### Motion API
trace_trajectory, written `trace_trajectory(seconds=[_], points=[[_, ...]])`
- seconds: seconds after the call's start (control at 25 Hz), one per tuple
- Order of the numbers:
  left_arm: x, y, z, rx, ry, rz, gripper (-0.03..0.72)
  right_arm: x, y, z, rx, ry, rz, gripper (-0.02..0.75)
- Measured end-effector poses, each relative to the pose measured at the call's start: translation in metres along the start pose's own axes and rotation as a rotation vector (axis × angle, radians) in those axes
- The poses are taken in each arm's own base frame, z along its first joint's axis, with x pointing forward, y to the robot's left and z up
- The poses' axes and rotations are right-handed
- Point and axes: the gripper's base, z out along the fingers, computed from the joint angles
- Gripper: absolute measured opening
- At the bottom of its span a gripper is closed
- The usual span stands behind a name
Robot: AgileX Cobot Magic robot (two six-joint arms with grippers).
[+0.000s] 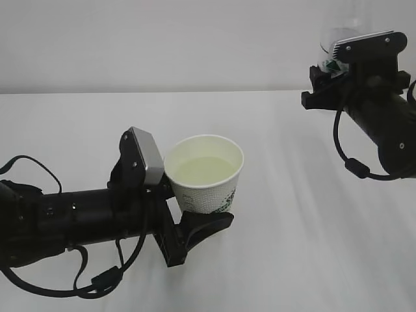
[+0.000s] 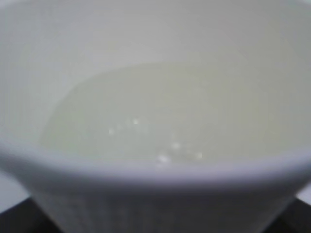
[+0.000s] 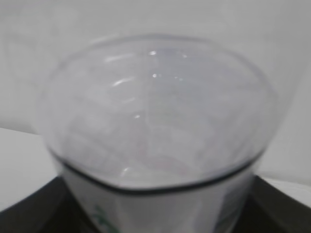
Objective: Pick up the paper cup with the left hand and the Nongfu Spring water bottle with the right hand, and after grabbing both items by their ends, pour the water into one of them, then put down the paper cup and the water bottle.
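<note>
Looking at the ext view first: left hand [image 1: 174, 188] grips the cup [image 1: 207, 174] by its lower body, one grey pad [image 1: 149, 158] against the cup's left side near the rim, black lower finger under/around the base. Cup is upright, lifted above the table [image 1: 279, 247], roughly centre of frame. Water [image 1: 203, 169] sits inside it, pale, level, well below the rim. Green print shows on the cup's side. Right hand [image 1: 338, 62] is up at top right, well apart from the cup, clamped on the bottle [image 1: 335, 39]; only a clear part of the bottle shows above the fingers plus a bit of label w/ green by the finger, rest hidden or cut off by the frame edge. Can't tell bottle tilt here.

Left wrist view: cup [image 2: 155, 194] fills the frame, blurred, rim across the bottom, water [image 2: 146, 116] w/ a few small bright specks on its surface. Fingers barely visible as dark corners.

Right wrist view: bottle [image 3: 155, 126] fills the frame, clear ribbed wall seen close, blurred; green print low on its white label part. Dark gripper parts at both bottom corners, either side of the bottle
</note>
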Motion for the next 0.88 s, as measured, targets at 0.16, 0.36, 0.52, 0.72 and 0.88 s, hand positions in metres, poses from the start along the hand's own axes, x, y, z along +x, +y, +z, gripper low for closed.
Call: trace_trajectory(seconds=[0.16,0.36,0.52,0.72,0.88], points=[[-0.001,0.002,0.0,-0.025,-0.006,-0.015,0.555,0.004,0.0,0.0,0.003,0.047,0.047,0.531],[-0.001,0.005,0.0,-0.057,-0.014,-0.034,0.555,0.012,-0.001,-0.001,0.014,0.127,0.109,0.531],[-0.002,0.008,0.0,-0.084,-0.025,-0.05,0.555,0.014,0.0,-0.001,0.011,0.158,0.121,0.531],[-0.004,0.013,-0.001,-0.146,-0.045,-0.086,0.555,0.014,0.0,-0.001,0.012,0.158,0.125,0.531],[-0.004,0.018,-0.002,-0.201,-0.058,-0.114,0.555,0.014,0.0,-0.001,0.014,0.159,0.126,0.531]])
